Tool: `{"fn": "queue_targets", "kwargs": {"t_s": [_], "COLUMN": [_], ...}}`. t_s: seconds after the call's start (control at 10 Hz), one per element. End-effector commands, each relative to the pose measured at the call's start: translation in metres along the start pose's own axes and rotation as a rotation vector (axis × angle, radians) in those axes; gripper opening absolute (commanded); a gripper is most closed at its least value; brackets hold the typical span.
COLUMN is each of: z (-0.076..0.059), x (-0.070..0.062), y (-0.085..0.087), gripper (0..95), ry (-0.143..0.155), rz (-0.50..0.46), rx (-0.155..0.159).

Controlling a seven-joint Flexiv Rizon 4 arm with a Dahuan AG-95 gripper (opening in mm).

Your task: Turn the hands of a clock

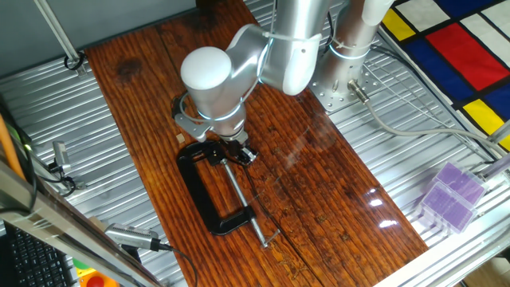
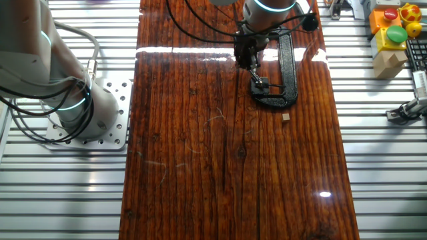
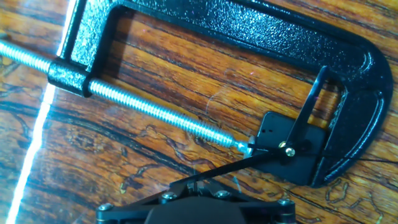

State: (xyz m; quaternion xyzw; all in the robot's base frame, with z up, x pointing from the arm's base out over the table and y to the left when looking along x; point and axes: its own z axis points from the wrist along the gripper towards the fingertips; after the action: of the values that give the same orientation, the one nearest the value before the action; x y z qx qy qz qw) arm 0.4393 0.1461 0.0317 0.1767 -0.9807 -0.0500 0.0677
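A black C-clamp lies on the wooden table, and its silver screw presses a small black clock plate into its jaw. Two thin black hands turn on a brass pin. One hand points up. The other, longer hand runs down-left to my gripper, whose fingers stand close together on its tip. In the fixed views my gripper hangs just over the clamp.
A tiny wooden block lies near the clamp's curved end. A purple box sits on the metal rails to the right. A button box and the arm's base stand off the board.
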Motion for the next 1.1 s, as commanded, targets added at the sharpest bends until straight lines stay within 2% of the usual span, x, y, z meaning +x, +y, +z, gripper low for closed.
{"fn": "queue_targets", "kwargs": {"t_s": [0.1, 1.1], "z": [-0.001, -0.007], "x": [-0.003, -0.024], "y": [-0.001, -0.002], "gripper": [0.0, 0.0], "ry": [0.002, 0.002], "rz": [0.003, 0.027], "rx": [0.000, 0.001]}}
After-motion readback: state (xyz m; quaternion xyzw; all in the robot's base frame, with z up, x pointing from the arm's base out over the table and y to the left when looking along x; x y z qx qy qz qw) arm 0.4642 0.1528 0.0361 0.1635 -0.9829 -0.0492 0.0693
